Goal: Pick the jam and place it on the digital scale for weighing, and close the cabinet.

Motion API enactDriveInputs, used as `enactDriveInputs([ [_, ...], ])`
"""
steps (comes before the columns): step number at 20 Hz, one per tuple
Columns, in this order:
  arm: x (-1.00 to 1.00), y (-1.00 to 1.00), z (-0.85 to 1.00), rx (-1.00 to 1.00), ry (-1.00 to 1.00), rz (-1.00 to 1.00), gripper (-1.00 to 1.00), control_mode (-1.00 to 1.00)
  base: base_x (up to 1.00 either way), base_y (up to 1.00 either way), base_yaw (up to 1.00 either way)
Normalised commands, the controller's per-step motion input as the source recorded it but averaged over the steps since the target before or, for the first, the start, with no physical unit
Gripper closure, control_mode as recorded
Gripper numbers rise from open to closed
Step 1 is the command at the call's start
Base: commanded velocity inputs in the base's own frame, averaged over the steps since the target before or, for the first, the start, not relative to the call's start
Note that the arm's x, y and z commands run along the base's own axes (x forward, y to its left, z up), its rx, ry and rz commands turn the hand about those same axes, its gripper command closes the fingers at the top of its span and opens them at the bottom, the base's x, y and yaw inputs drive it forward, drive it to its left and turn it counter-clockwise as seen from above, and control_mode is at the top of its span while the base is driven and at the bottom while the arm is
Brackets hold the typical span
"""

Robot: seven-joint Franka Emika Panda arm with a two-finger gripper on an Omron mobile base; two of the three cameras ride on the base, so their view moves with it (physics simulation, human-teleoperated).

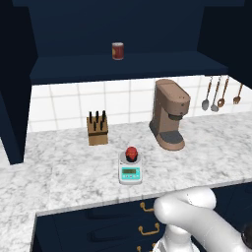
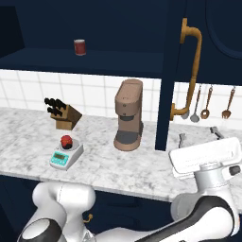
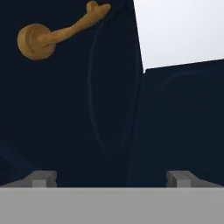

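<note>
The jam [image 1: 131,154] [image 2: 66,141], a small red jar, rests on the round plate of the white and teal digital scale [image 1: 130,172] [image 2: 61,159] on the counter. The navy cabinet [image 1: 128,66] above stands open. Its right door [image 2: 208,42] swings out towards me, with a brass handle [image 2: 191,71]. My gripper [image 2: 198,135] is open and empty, low beside that door's lower edge, far to the right of the scale. In the hand view my gripper [image 3: 112,179] faces the door panel [image 3: 109,109] close up, the handle [image 3: 52,35] at upper left.
A taller red can [image 1: 117,50] [image 2: 80,47] stands on the cabinet shelf. A brown coffee machine [image 1: 169,114] [image 2: 128,116] and a knife block [image 1: 97,129] [image 2: 64,115] stand at the back of the marble counter [image 1: 59,172]. Utensils [image 1: 215,93] hang at right. The left door [image 1: 10,98] is open too.
</note>
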Motion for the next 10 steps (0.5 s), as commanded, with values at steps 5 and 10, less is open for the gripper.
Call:
enactDriveInputs([
  [5,-0.4,0.11,0.72,0.0,-0.01,0.0,-1.0,-1.0,0.0,0.0,0.0],
  [10,0.02,0.94,0.6,-0.17,0.0,0.03,-1.0,-1.0,0.0,0.0,0.0],
])
